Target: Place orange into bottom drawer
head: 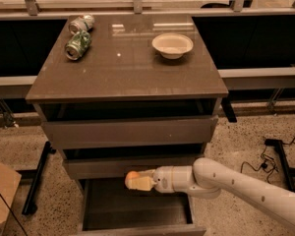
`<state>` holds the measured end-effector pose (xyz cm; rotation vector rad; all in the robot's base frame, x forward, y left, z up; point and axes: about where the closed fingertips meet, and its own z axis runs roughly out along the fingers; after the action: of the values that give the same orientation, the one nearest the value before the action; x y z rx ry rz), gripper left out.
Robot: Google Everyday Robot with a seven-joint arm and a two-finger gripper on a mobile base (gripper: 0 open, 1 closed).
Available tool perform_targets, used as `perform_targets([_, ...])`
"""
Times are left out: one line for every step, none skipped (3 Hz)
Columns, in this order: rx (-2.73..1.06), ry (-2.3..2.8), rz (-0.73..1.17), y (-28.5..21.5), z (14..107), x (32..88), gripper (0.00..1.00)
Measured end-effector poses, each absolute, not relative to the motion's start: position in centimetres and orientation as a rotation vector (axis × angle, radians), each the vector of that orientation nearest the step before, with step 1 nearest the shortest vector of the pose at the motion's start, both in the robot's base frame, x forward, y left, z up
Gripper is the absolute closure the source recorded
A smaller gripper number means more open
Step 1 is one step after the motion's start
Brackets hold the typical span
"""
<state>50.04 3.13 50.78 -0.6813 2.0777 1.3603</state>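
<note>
Gripper (139, 182) reaches in from right, clamped round orange (132, 174), held just above open bottom drawer (137, 208), likely so fruit lowers straight into dark interior; not yet released.

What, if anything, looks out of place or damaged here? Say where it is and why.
Two cans lie on their sides at the back left of the cabinet top, looking crushed. The bowl sits upright. The gripper holds the orange over the open bottom drawer; nothing odd there.
</note>
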Motion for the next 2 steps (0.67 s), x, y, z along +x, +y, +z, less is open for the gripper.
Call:
perform_targets([-0.654,2.114,1.362,3.9,47.8,50.2,1.0])
perform_targets([-0.616,2.161,1.368,4.7,41.9,50.2,1.0])
